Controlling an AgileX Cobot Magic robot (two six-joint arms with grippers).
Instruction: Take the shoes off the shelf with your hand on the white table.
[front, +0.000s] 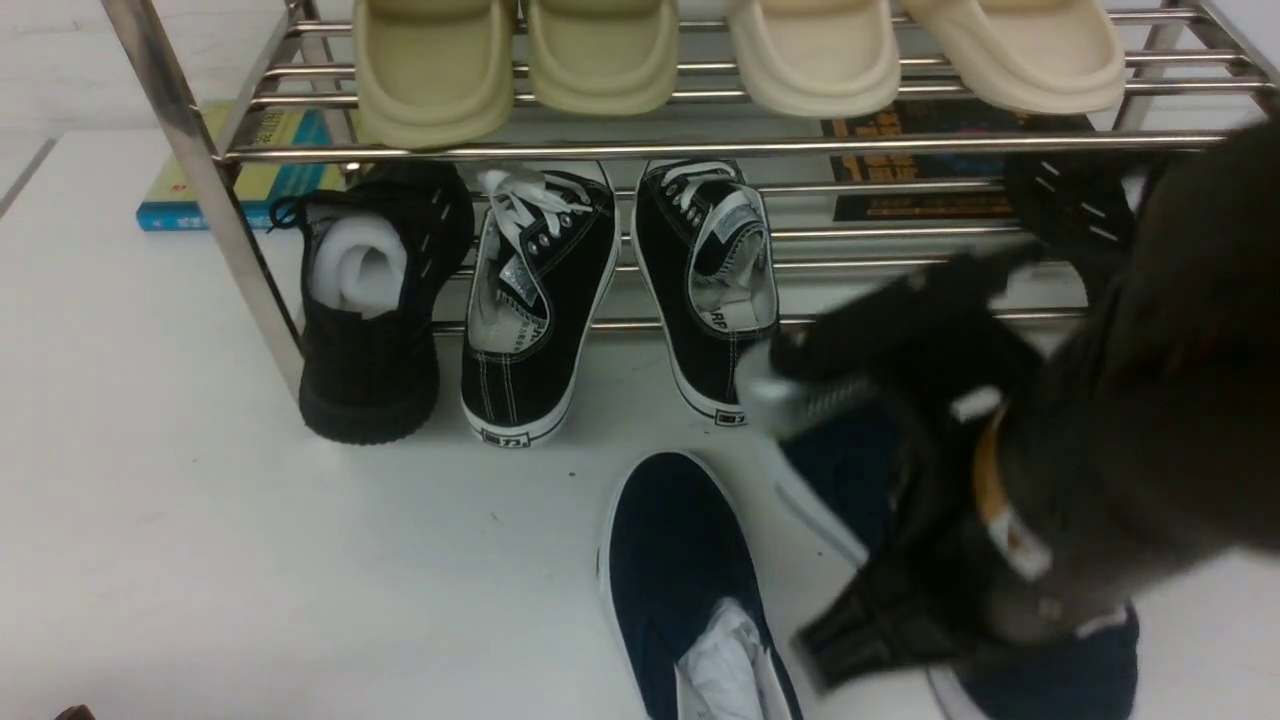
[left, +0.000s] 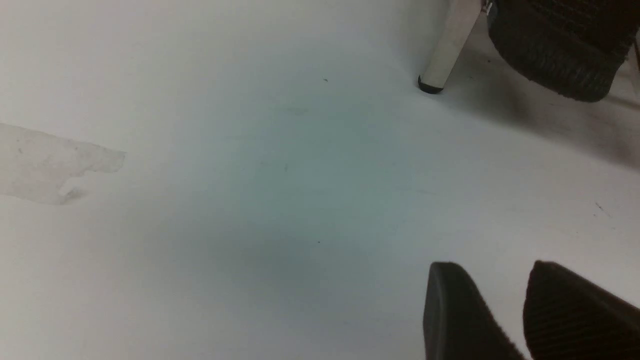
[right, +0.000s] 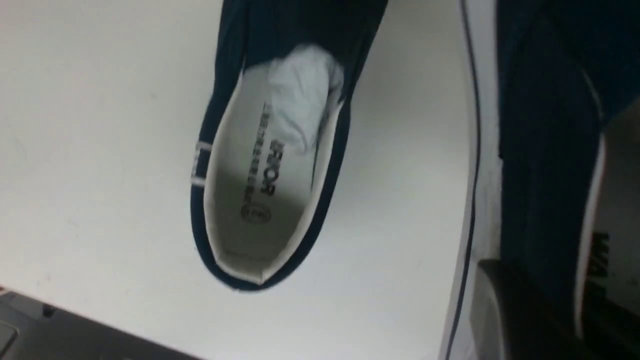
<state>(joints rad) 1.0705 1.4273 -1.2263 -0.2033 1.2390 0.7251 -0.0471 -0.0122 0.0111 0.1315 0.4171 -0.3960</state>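
Looking over the counter (front: 200, 520) from the front, we find both navy shoes clear of the shelf (front: 700, 148), at its 6 o'clock. The near navy shoe (front: 665, 560) lies flat on the counter with its long axis running 6 to 12 and its toe aimed at about 12, towards the shelf. Its open heel end, with white paper stuffing (right: 305, 85) inside, faces us. The other navy shoe (front: 845, 470) is just beside it at 3 o'clock, angled from roughly 5 to 11 with the toe towards 11. Its sole is off the counter. The right claw (front: 870, 630) is clamped on that shoe's side wall, one finger (right: 500, 310) pressed against the outside. The left claw (left: 495, 270) hangs over bare counter near a shelf leg (left: 445, 55), its tips a little apart and gripping nothing.
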